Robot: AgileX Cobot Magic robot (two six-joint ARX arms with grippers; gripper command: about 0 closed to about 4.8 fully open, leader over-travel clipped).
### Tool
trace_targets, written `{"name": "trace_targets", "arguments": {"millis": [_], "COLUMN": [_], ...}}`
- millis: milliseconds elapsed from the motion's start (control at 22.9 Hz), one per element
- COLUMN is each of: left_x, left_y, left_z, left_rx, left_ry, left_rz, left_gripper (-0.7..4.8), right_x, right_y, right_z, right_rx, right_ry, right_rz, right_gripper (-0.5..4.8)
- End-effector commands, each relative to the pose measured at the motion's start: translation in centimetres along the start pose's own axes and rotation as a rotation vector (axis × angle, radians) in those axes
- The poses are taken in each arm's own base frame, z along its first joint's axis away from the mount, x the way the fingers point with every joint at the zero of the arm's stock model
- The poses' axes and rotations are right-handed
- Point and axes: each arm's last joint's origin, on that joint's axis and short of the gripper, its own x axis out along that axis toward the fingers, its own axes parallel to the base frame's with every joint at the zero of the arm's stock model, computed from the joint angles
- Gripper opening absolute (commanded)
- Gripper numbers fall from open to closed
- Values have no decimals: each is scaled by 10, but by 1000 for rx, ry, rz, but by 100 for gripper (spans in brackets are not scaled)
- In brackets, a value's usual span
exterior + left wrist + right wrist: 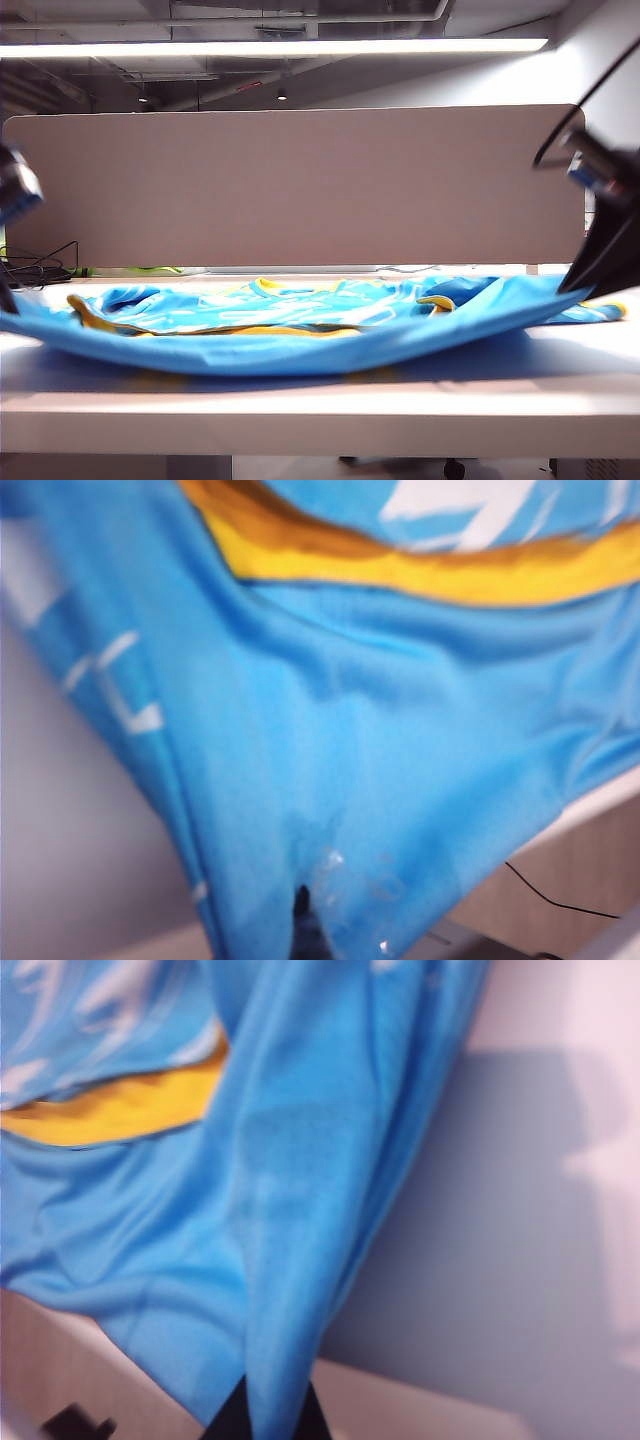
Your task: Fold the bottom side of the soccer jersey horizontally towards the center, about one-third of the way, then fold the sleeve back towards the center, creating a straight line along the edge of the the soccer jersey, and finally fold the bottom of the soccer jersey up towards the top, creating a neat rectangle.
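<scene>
Now left end effector [305, 920] and right end effector [268, 1415] each clamp the jersey [300, 330] near edge, raised above the bench [320, 400]

Table [300, 405] bare in front of jersey [300, 330]; room above too. Divider [300, 185] blocks behind. L gripper [305, 920] & R gripper [270, 1415] pinch its ends.

Both wrist views are blurred. The soccer jersey [380, 770] hides part of the left claw [305, 920] and of the right claw [268, 1415]. In the exterior view, both arms are cut off by the frame edges.
</scene>
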Motion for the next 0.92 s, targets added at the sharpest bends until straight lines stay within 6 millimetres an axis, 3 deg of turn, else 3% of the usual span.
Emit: {"name": "trace_targets", "arguments": {"millis": [44,218,392,610,915], "left_x": [-26,-53,-68,-62,-44], "left_y": [-17,-36,-48,-44,-32], "left_z": [-39,-67,-65,-37,37], "left_rx": [-34,-18,-15,13,5], "left_ry": [-4,-93,-289,-384,-461], "left_rz": [3,0,-34,-64,-93], "left_gripper": [-5,-5,-5,-5,-5], "right_x": [-32,-70,-90,-74,-33], "right_y": [17,37,48,42,28], "right_z": [-28,-55,-57,-32,31], "right_rx": [-23,-68,-81,-82,-51], "right_ry": [6,-77,-257,-291,-309], "right_rz": [14,21,17,31,51], "right_gripper": [-1,-1,-2,-2,-2]}}
